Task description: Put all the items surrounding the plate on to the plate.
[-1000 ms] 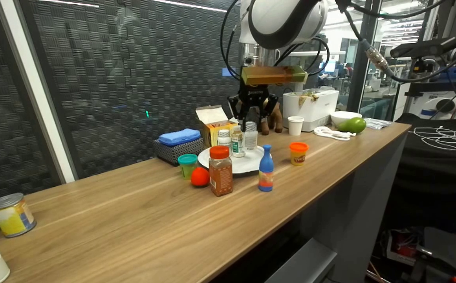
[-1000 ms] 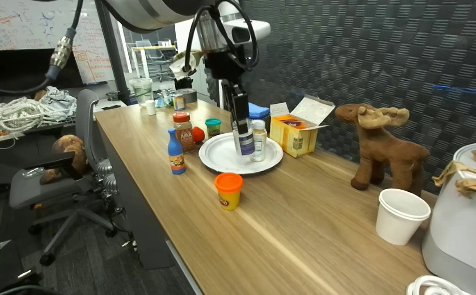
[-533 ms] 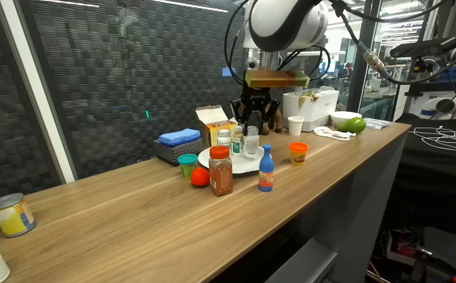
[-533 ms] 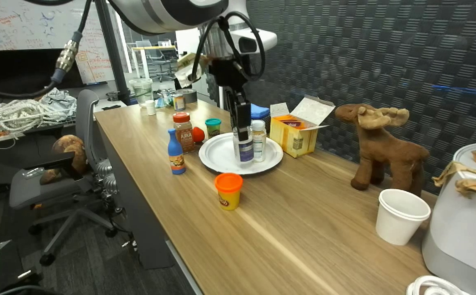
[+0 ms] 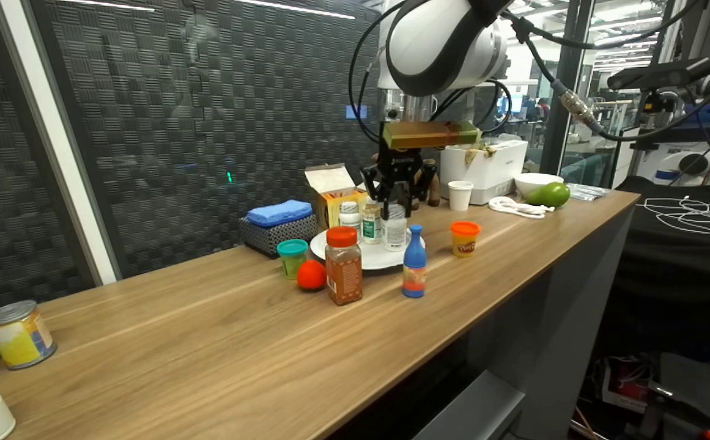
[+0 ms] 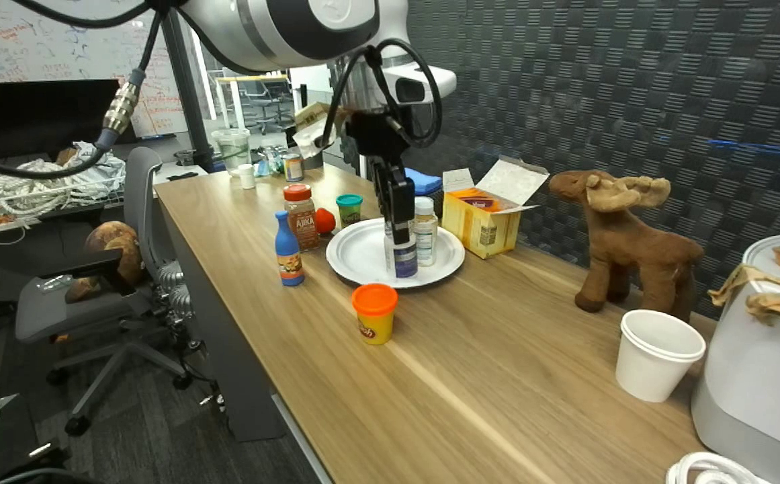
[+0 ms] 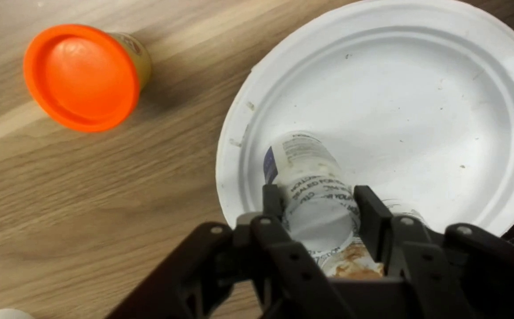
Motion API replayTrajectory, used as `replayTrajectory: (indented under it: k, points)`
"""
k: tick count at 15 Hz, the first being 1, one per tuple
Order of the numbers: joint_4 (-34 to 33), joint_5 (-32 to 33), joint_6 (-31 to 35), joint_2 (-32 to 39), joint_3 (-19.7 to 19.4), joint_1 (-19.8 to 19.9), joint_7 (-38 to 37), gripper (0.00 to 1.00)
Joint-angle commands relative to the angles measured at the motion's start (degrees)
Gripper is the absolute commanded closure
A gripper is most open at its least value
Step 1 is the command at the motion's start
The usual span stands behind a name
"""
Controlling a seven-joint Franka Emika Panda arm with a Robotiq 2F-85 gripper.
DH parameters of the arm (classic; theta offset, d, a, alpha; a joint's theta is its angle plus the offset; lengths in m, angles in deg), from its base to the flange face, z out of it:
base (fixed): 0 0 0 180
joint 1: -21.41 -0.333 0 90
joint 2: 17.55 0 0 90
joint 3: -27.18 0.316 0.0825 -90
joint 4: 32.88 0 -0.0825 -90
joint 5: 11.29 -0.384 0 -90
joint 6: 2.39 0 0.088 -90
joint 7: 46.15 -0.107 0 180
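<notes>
Gripper (image 7: pixel 318 197) about half open around the top end of a white bottle (image 7: pixel 312 170) with a purple label patch, one finger against each side. So I'm holding it, roughly upright, on the plate (image 7: pixel 416 110), inside the rim, on the side toward the end of the table (image 6: pixel 470 390) with the white cup (image 6: pixel 655 366). Its base rests on the plate.

Just beside it on the plate, toward the table's wall edge: a white-capped bottle (image 5: pixel 350 222) and a green-labelled bottle (image 5: pixel 371 226), both standing.

Off the plate, I see an orange-lidded tub (image 7: pixel 86 79) past the rim on the cup side, and a blue bottle (image 6: pixel 288 245), closest of the lot to the table's free edge. On the side toward the tin can (image 5: pixel 21 336) there's a row, free edge to wall edge: red-capped jar (image 6: pixel 304 225), red ball (image 5: pixel 311 275), teal-lidded tub (image 5: pixel 292 260). Can't confirm contact within that row.

Along the wall edge: blue cloth (image 5: pixel 279 212) on a patterned box (image 5: pixel 278 238), yellow carton (image 6: pixel 480 228) with flaps up, brown stuffed moose (image 6: pixel 638 245).
</notes>
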Motion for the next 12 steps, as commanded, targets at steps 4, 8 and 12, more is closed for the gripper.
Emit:
replayTrajectory:
  k: [4, 8, 12]
  points:
    - [1.7, 4.5, 1.2, -3.3, -1.3, -2.2, -1.8, 0.01]
    - [5.2, 8.7, 2.1, -8.8, -1.5, -2.3, -4.2, 0.0]
    - [11.4, 9.2, 2.1, -15.3, -1.1, -0.4, -3.8, 0.01]
